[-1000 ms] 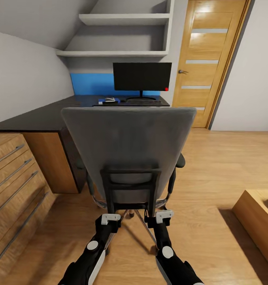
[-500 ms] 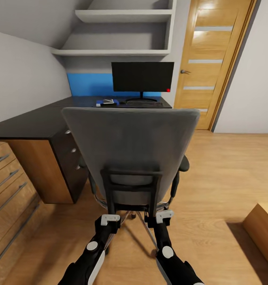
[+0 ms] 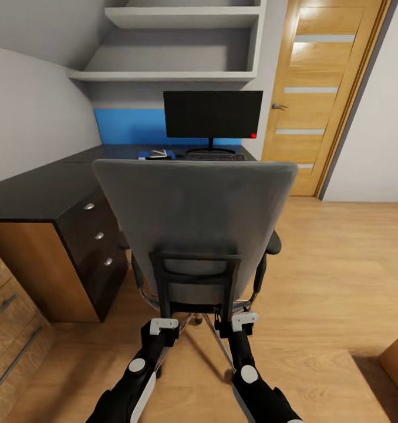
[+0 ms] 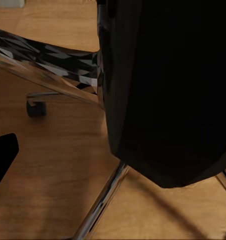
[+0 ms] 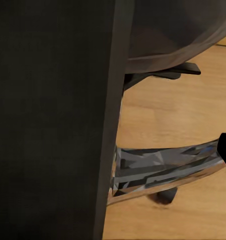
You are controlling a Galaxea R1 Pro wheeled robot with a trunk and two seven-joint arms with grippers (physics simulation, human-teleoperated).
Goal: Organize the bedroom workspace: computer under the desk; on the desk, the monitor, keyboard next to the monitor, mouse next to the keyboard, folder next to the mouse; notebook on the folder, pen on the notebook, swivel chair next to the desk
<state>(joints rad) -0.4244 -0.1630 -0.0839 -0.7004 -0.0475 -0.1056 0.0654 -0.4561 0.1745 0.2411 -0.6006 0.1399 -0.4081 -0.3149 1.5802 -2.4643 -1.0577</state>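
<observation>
Grey swivel chair (image 3: 193, 223) gripped at black back frame by both grippers (jaw state unclear); castors may veer, armrest hitting desk (image 3: 40, 188).

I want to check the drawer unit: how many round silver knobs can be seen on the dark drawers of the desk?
3, in a slanted row on the dark drawer front of the desk: top knob, middle knob, bottom knob. None seems hidden.
</observation>
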